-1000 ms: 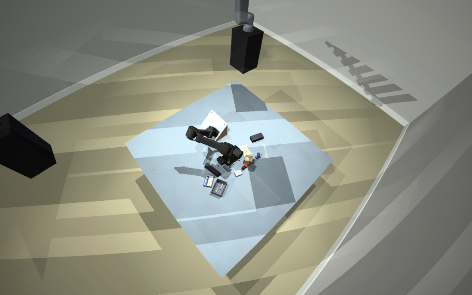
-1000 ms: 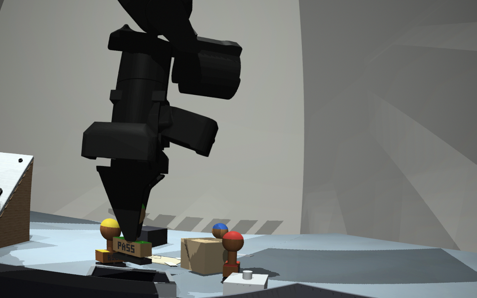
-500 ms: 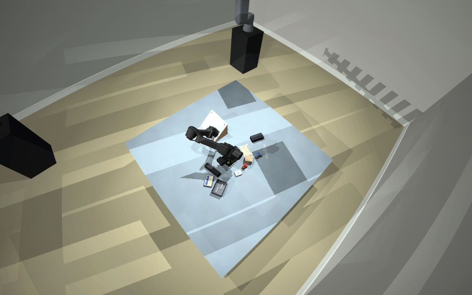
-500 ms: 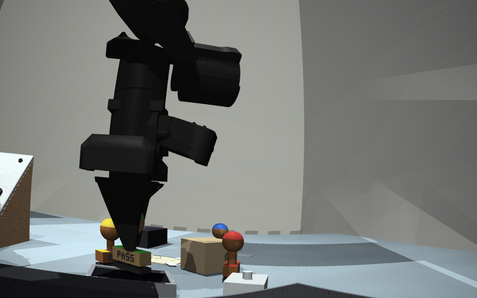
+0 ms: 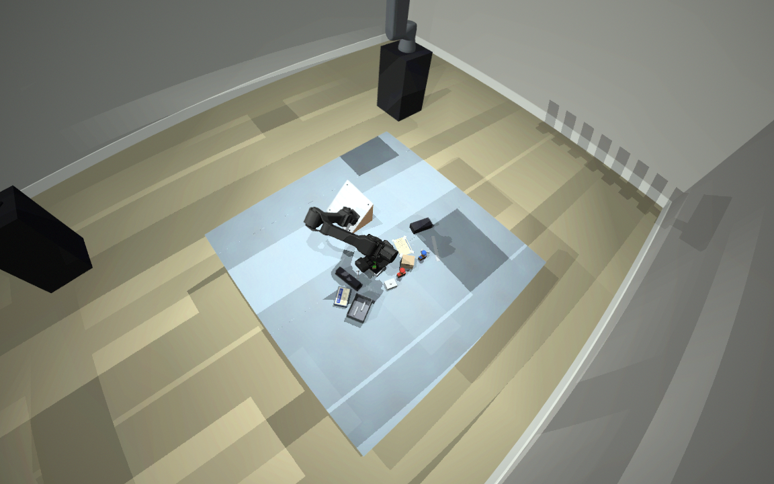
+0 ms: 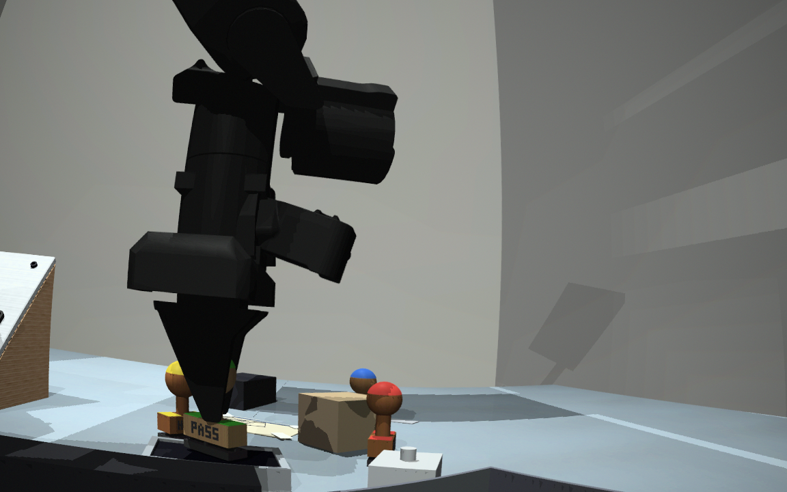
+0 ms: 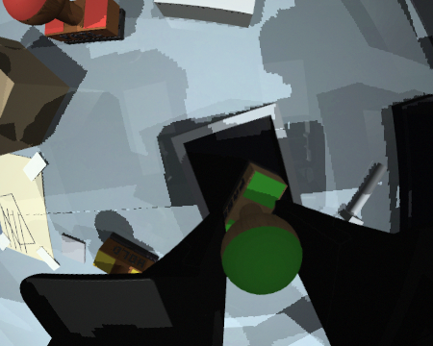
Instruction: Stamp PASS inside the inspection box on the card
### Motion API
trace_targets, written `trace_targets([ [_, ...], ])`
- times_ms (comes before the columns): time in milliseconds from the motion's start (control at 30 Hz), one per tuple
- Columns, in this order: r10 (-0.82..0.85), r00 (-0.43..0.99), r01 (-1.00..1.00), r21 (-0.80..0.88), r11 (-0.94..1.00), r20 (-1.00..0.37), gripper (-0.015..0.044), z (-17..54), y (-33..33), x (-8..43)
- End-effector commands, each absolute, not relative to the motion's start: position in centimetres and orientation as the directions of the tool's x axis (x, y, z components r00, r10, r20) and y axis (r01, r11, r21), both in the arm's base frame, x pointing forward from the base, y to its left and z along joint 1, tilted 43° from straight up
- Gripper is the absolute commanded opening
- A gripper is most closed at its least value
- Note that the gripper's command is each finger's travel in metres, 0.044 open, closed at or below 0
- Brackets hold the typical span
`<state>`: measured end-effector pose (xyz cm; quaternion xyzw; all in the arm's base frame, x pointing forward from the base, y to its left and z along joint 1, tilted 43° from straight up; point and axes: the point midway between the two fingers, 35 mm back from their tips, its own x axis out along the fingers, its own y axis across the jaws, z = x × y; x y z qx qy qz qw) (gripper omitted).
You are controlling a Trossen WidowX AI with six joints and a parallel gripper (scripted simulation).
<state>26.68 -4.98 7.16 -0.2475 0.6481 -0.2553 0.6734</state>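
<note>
End effector [image 5: 371, 265] [image 6: 216, 413] [image 7: 249, 213] closed on PASS stamp [image 6: 215, 430] [image 7: 262, 259], green-topped, gripped below the knob. Stamp is upright, low over the dark ink pad [image 6: 170, 451] [image 7: 231, 154], at or just above its surface; contact can't be confirmed.

Step in hand, my read: inking. Doing it well: lower straight down, keep the base level with the pad, press lightly and evenly so all 4 letters take ink, lift vertically, no sliding. In the wrist view the base sits toward 1 end of the pad and turned relative to its frame; check that the whole face is inside before pressing. Tilt would ink 1 edge only; pushing too hard could slip the handle in the fingers or flood the letters. Keep the grip firm, no twist.

After that, the card [image 5: 402, 245] [image 6: 261, 428] [image 7: 21, 207], held by white corner pieces, would need 1 press, square to the inspection box. Box outline shows in the wrist view with dark strokes by it; not legible, and I can't tell whether they are print. Yellow stamp [image 6: 171, 421] [image 7: 125, 255] is near the path, so lift clear of it first. Tan block [image 5: 407, 260] [image 6: 332, 421] [image 7: 19, 91] beside the card also needs clearance.

Writing: "PASS" on the held stamp's side, "HOLD" on the yellow one, upside down in the wrist view. Red stamp [image 5: 401, 272] [image 6: 383, 415] [image 7: 84, 21]: no readable word. No brand legible.
</note>
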Motion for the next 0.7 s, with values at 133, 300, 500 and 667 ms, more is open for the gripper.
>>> trace_targets([
  [133, -0.668, 0.031, 0.019, -0.667, 0.744, -0.744, 0.0000, 7.07, -5.15, 26.69],
  [300, -0.668, 0.031, 0.019, -0.667, 0.744, -0.744, 0.0000, 7.00, -5.21, 26.69],
  [500, -0.668, 0.031, 0.019, -0.667, 0.744, -0.744, 0.0000, 6.96, -5.25, 26.69],
  [667, -0.668, 0.031, 0.019, -0.667, 0.744, -0.744, 0.0000, 6.89, -5.32, 26.69],
])
